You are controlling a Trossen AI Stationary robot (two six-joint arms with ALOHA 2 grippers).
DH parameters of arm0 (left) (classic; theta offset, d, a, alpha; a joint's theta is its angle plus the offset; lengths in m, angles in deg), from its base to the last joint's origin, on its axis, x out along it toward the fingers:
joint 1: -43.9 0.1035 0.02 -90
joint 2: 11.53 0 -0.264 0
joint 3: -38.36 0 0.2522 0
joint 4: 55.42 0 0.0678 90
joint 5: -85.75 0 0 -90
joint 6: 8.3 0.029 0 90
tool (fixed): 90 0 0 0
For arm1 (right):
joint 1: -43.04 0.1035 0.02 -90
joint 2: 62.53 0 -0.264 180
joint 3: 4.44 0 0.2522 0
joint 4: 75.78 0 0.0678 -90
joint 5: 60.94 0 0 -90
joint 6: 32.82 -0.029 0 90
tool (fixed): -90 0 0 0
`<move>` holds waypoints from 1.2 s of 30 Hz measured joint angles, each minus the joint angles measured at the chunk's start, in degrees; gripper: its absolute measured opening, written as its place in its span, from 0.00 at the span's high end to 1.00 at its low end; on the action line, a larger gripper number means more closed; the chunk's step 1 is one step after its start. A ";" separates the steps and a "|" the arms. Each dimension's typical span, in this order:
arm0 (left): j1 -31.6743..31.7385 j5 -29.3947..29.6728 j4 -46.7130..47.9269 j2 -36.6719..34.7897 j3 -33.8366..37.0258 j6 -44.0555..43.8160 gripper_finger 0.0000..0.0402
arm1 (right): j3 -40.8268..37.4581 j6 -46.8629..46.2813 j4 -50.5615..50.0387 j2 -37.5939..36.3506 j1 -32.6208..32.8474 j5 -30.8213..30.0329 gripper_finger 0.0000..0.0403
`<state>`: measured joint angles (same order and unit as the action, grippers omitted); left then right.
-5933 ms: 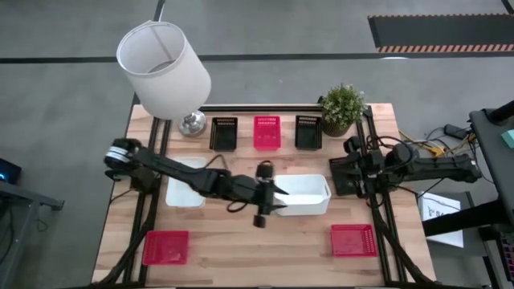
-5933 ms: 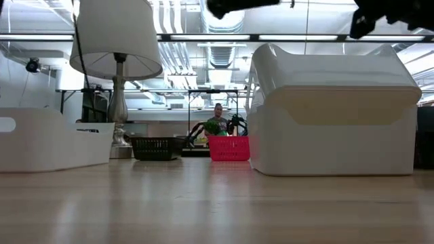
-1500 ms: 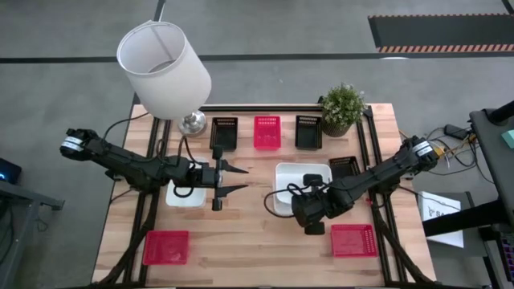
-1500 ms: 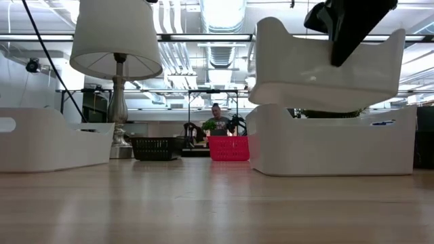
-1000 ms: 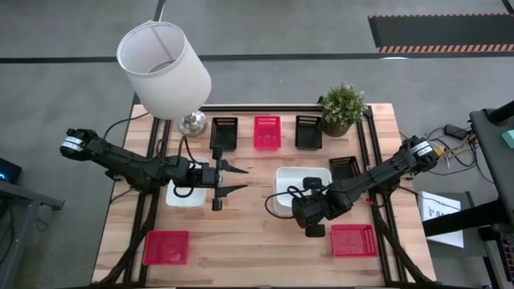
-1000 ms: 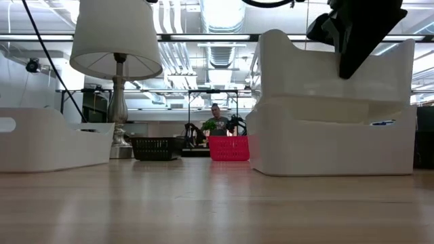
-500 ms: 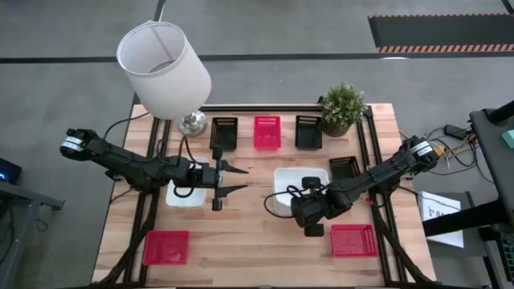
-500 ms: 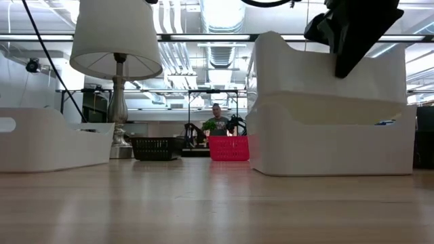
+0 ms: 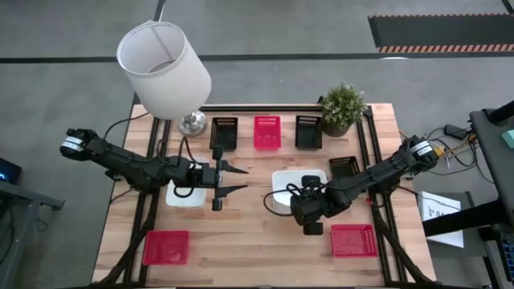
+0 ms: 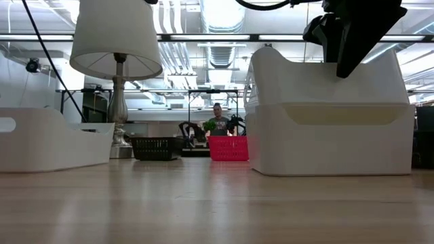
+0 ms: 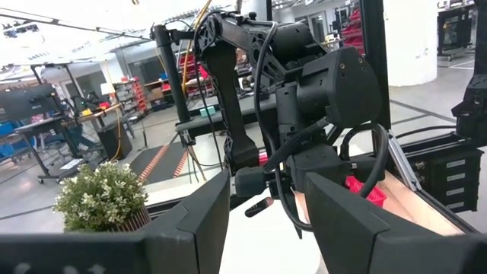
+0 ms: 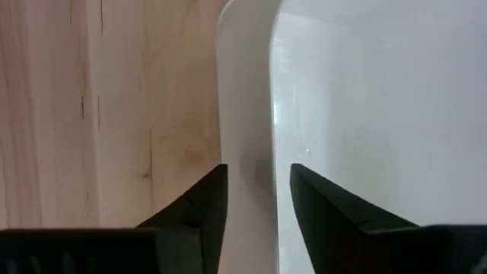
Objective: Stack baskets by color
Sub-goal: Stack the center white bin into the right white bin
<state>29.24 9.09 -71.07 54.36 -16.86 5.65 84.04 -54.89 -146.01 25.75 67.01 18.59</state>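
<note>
Already the white pair looked dealt with: one white basket (image 9: 299, 189) sat nested inside another just right of the table's centre, its taller upper shell (image 10: 324, 85) settled square on the lower one in the low view. The right gripper (image 9: 308, 198) hovered at the stack's near, six-o'clock rim, its two fingers (image 12: 199, 199) spread and straddling the white wall without pinching it, so the stack appeared to have been let go. A third white basket (image 9: 186, 195) lay at nine o'clock from the stack, beneath the left gripper (image 9: 233, 178), whose claw was splayed wide, empty and pointing toward three o'clock. Along the table's twelve-o'clock edge stood a black basket (image 9: 223, 132), a red basket (image 9: 267, 132) and a second black one (image 9: 308, 131), side by side but apart. A further black basket (image 9: 345, 167) lay at two o'clock from the stack, partly under the right arm. Two red baskets remained at the near edge, one at seven o'clock (image 9: 166, 246) and one at five o'clock (image 9: 354, 239). By my judgement, the third white basket, all three reds and all the blacks were left to gather.
</note>
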 joint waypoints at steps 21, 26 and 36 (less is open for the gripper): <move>0.02 0.42 -0.09 0.00 0.40 0.00 0.61 | 3.45 2.33 -0.50 -3.95 -0.09 1.31 0.76; 0.02 0.44 -0.07 0.00 0.57 0.00 0.61 | 1.99 3.00 -0.53 -3.39 -0.41 0.02 0.95; 0.02 0.44 -0.11 0.00 0.57 0.02 0.61 | -1.95 3.19 1.86 -0.30 -0.76 0.38 0.98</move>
<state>29.26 9.53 -71.18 54.36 -16.29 5.67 82.09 -51.69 -144.15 25.45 66.25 18.97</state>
